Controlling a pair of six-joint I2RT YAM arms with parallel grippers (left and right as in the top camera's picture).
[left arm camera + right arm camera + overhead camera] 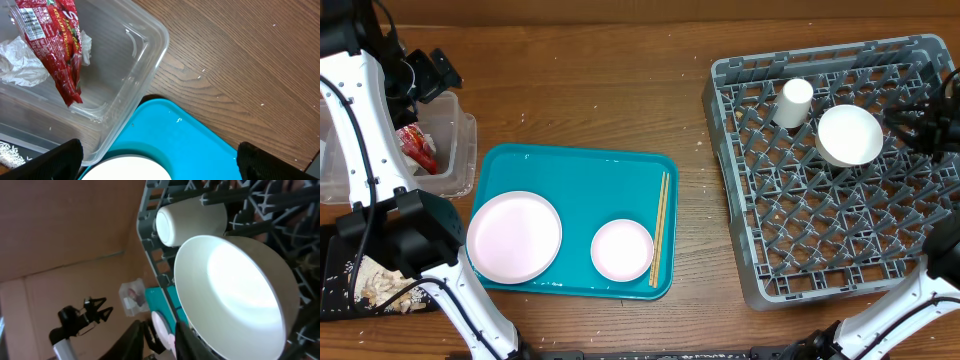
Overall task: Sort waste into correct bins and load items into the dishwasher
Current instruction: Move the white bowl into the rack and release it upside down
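The grey dish rack (840, 260) at the right holds the white cup (794, 101) and the tilted white bowl (849, 135). My right gripper (912, 125) is just right of the bowl; in the right wrist view its fingers (160, 341) are slightly apart with nothing between them, beside the bowl's rim (235, 295). The pink plate (514, 236), small white dish (622, 249) and chopsticks (660, 228) lie on the teal tray (570, 165). My left gripper (425, 72) (160, 165) is open over the clear tub (145, 55), which holds the red wrapper (55, 45) and tissue (20, 62). The carrot is out of view.
The black tray (338, 270) at the front left holds rice scraps (380, 282). The left arm's base (415, 235) stands between it and the teal tray. Bare wood table lies between the teal tray and the rack.
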